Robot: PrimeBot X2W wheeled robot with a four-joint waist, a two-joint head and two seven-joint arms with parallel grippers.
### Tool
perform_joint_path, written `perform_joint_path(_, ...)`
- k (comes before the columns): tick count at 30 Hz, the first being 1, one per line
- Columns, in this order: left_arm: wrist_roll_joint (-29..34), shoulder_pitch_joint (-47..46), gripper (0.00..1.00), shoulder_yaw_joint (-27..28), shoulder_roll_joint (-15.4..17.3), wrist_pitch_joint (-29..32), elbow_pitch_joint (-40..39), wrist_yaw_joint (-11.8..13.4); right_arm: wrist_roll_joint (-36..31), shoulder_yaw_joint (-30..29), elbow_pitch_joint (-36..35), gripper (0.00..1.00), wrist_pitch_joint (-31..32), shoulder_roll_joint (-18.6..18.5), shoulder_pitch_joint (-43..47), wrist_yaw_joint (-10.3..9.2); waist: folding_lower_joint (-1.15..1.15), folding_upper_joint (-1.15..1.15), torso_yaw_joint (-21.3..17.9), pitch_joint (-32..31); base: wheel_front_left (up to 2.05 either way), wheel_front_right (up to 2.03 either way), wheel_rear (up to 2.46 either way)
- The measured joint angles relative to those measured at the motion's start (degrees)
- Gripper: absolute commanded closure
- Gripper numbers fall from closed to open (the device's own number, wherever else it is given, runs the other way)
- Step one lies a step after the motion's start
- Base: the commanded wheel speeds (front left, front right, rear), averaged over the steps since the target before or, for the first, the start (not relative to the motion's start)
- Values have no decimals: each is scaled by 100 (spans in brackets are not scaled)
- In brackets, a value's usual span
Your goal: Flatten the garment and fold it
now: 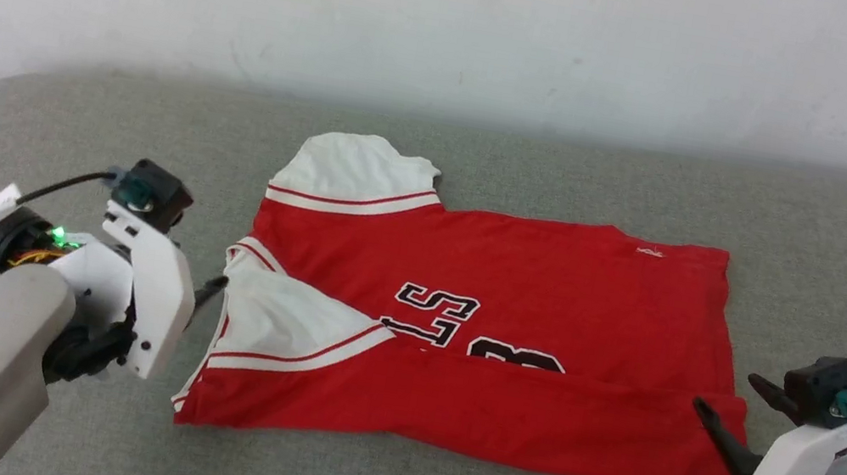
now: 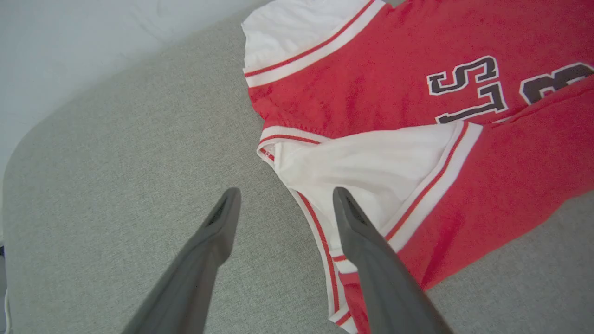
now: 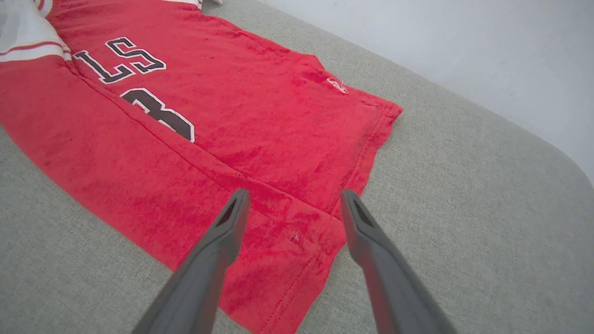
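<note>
Jaws wide and empty, the left gripper [image 2: 283, 204] and right gripper [image 3: 294, 204] flank the half-folded garment [image 1: 510, 286], whose loose fold could drag open if either snags it.

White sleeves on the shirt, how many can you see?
2. The far sleeve lies spread at the upper left of the shirt; the near sleeve is folded over the red front. None seems hidden.

Head view looks down; both nearer wrist views share the garment [image 1: 552, 293]
</note>
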Motion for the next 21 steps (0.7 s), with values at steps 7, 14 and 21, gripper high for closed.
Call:
perform_joint_path(7,-1005,-271,0,-655,275,1831,-337,0,-52,-42,-185,0,197,47,45,0,0,0,-32,96,0,0,0)
perform_joint_path(14,-1489,-339,0,-915,149,2684,157,0,-31,96,-232,0,400,101,-32,0,1,0,-191,213,0,0,0)
perform_joint_path(21,-1414,-435,0,-1335,-58,2805,594,-1,11,243,-154,0,397,148,-325,0,0,0,-372,339,0,0,0)
